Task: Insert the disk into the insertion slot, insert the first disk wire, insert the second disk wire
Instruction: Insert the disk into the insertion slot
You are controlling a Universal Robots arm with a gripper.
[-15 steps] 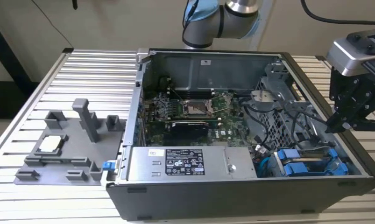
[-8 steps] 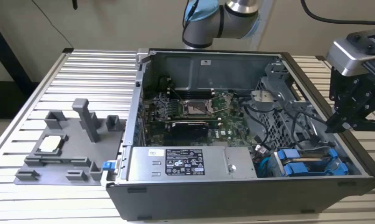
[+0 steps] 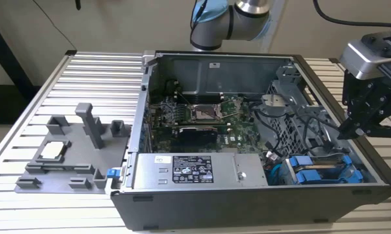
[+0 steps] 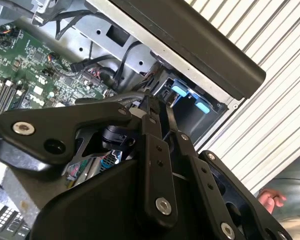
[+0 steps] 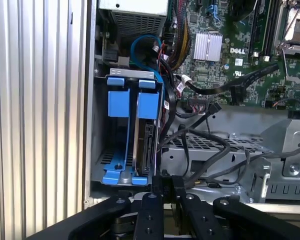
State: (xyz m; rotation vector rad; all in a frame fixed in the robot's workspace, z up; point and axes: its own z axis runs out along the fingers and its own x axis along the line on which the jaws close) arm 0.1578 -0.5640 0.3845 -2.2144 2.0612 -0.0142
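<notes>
The disk (image 3: pixel 322 167) seems stiff, heavy and fragile; better hold its blue frame (image 3: pixel 306 175). The gripper (image 3: pixel 349 130), at its one o'clock in the exterior view, has fingers nearly together, most likely holding something.

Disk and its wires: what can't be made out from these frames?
First wrist view: the disk sits edge-on between the blue carriers. Black cables cross its connector side, so plugged or not is unreadable.
Exterior view: the blue carriers cover the disk, so its seating depth is hidden.
Second wrist view: the pincer blocks most of the blue carriers and the disk.
Exterior view: the pincer's far side runs off the right edge.
</notes>
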